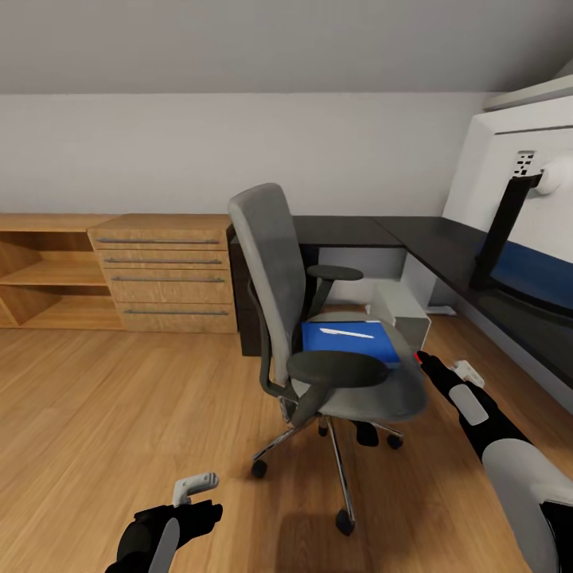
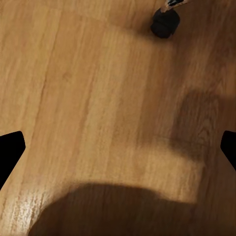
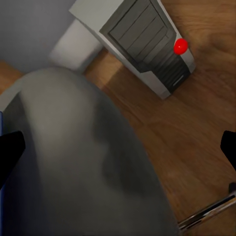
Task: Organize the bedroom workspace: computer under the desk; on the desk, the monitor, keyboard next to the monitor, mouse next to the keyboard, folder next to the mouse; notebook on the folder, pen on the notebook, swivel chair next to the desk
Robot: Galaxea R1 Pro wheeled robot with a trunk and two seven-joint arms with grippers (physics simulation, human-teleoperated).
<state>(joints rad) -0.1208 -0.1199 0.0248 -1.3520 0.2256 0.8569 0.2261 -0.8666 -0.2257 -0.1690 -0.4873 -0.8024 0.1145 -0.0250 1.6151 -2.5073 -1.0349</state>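
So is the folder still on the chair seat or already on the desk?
On the seat: the folder lies flat on the swivel chair, a white pen on top.

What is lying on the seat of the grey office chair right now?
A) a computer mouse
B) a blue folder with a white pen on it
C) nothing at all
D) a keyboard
B: in the head view a blue folder lies flat on the swivel chair seat, with a white pen on top.

Light wood floor (image 1: 119,398) carries the swivel chair (image 1: 318,334) on its castors, plus the computer (image 1: 402,312) tower under the black desk (image 1: 446,247). Blue folder (image 1: 350,341) lies flat on the chair seat.
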